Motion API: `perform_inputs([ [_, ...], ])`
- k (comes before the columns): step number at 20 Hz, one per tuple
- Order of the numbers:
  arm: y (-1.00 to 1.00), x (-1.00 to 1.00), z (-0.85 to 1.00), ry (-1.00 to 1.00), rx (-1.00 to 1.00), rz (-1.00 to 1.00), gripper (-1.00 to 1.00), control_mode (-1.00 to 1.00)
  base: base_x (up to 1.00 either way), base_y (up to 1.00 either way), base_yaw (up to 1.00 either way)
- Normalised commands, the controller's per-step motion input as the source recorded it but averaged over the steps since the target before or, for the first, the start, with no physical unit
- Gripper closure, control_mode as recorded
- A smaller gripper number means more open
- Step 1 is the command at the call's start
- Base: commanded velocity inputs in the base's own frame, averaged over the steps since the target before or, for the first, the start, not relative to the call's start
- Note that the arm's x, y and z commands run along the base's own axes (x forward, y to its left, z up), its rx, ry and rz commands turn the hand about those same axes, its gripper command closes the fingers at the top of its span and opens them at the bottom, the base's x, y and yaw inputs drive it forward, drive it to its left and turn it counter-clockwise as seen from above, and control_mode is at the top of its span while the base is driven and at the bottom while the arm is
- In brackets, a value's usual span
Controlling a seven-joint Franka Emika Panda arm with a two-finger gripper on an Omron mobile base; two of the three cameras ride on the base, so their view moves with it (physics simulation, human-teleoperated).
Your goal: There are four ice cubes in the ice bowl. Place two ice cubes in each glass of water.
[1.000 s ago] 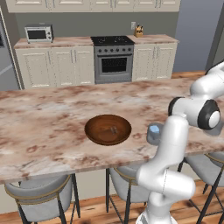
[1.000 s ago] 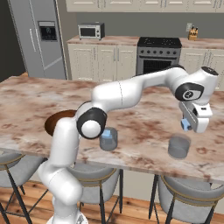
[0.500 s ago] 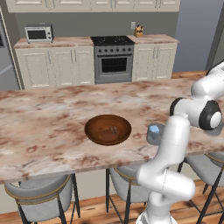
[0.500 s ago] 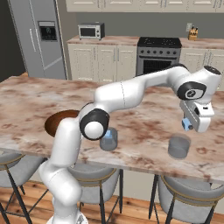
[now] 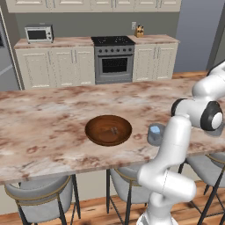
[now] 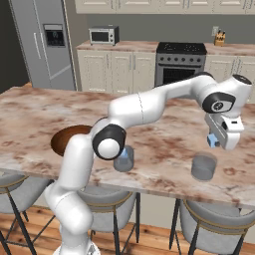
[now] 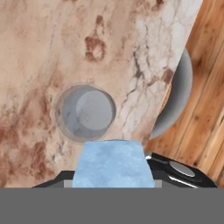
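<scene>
The gripper (image 6: 217,142) hangs above the counter (image 6: 164,144), its fingers clenched on a pale-blue ice cube (image 6: 213,140). In the hand view the cube (image 7: 113,164) sits between the fingertips, with the open mouth of a glass (image 7: 85,112) just beyond it on the marble and a stool seat (image 7: 177,98) past the counter edge. From the right base view that glass (image 6: 203,167) stands below the fingers and slightly toward the counter's near edge, apart from them. The second glass (image 6: 123,158) stands well off to the side, and the bowl (image 5: 108,129) lies farther still.
</scene>
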Motion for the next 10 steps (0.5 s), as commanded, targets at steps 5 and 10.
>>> perform_inputs([
  [5,0.00,0.19,-0.09,0.00,0.00,0.00,1.00,-1.00,0.00,0.00,0.00],
  [10,0.00,0.11,-0.13,0.00,-0.04,0.05,1.00,-1.00,0.00,0.00,0.00],
])
